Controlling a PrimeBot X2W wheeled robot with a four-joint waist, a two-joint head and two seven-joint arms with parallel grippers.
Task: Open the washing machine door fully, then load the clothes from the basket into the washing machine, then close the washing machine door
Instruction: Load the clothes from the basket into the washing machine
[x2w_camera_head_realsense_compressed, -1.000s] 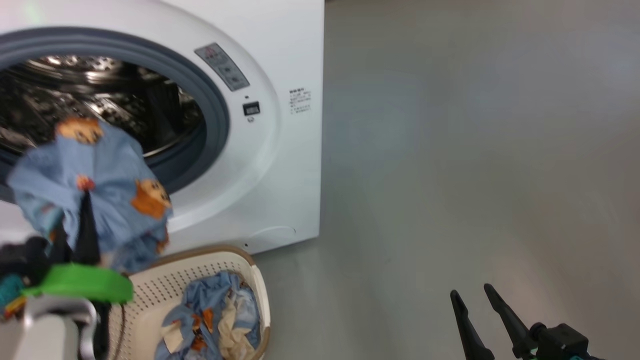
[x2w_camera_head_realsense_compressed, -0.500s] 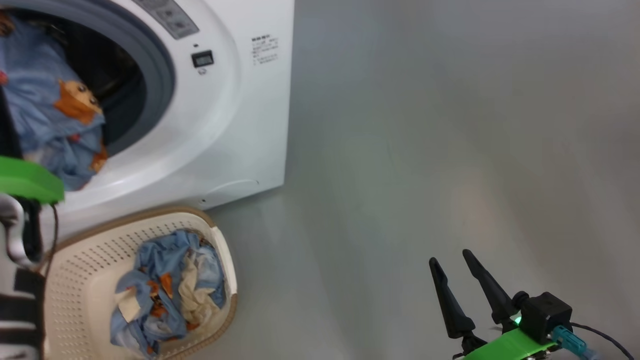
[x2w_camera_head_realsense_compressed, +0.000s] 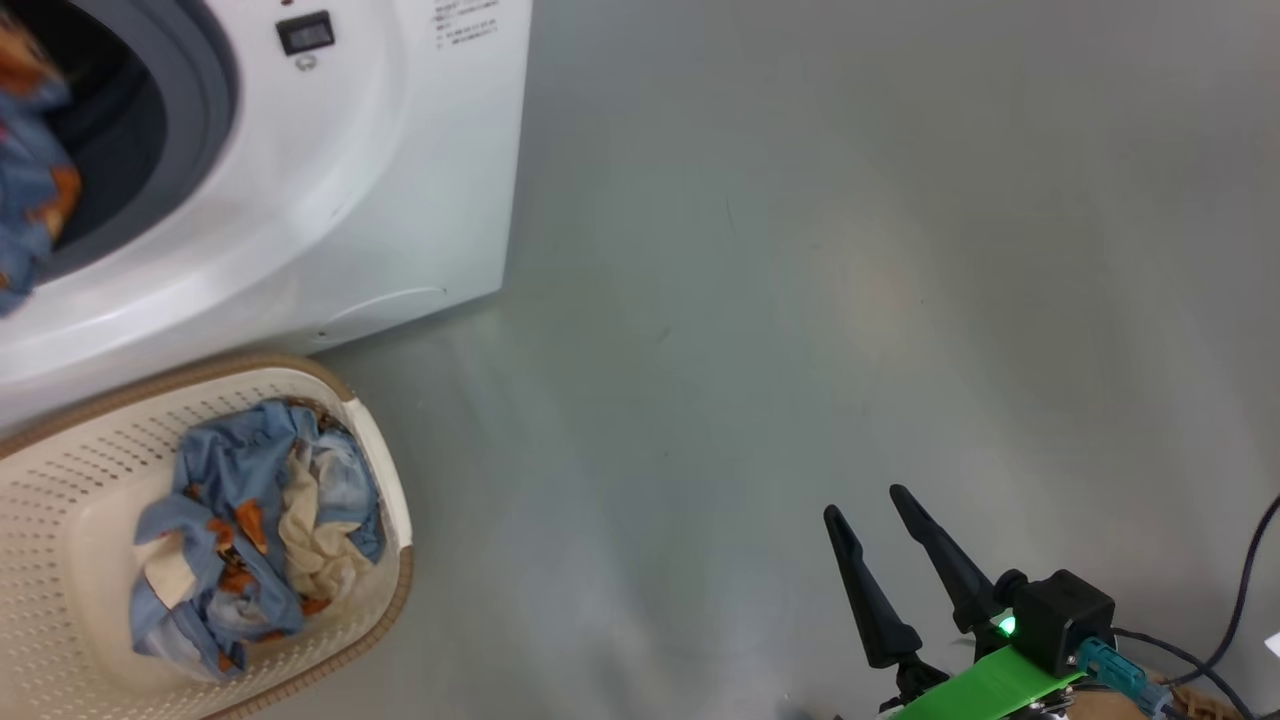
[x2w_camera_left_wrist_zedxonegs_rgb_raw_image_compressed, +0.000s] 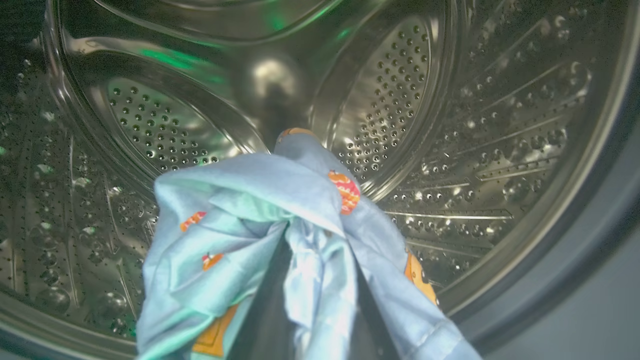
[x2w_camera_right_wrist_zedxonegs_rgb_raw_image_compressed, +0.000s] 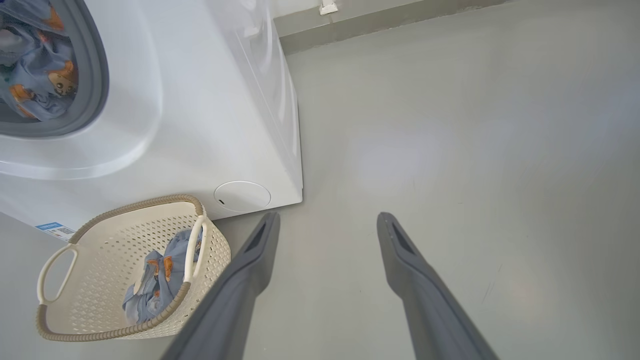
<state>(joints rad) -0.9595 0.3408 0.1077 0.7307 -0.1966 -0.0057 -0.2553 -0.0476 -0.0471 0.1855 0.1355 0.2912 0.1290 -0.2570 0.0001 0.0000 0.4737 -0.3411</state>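
Blue garment (x2w_camera_left_wrist_zedxonegs_rgb_raw_image_compressed: 240, 210), printed with orange faces: found bunched and clamped in the left gripper (x2w_camera_left_wrist_zedxonegs_rgb_raw_image_compressed: 315, 300), jaws drawn together on the cloth, dark fingers mostly buried under its folds. Held inside the mouth of the washer (x2w_camera_head_realsense_compressed: 350, 200), in front of the perforated steel drum (x2w_camera_left_wrist_zedxonegs_rgb_raw_image_compressed: 400, 100); contact with the drum wall not determinable. From the head view, noted as a blue and orange bundle at the far left, inside the ring of the grey gasket (x2w_camera_head_realsense_compressed: 205, 110).

Washer: white, standing on the grey floor (x2w_camera_head_realsense_compressed: 800, 250) at the far left, mouth uncovered. Blue sticker (x2w_camera_right_wrist_zedxonegs_rgb_raw_image_compressed: 52, 229) noted low on its front, just beside the basket.

Basket (x2w_camera_head_realsense_compressed: 60, 560): cream, perforated, brown rim; upright on the floor at the near left, just in front of the washer. Holds more clothes (x2w_camera_head_realsense_compressed: 250, 520), a crumpled blue heap with orange and cream patches, lying against its right wall.

Right gripper (x2w_camera_head_realsense_compressed: 863, 501): poised over bare floor at the near right, well apart from basket and washer. Fingers spread wide, nothing between them, tips pointing to the far side.

Cable (x2w_camera_head_realsense_compressed: 1245, 590): dark, running along the right edge near that gripper
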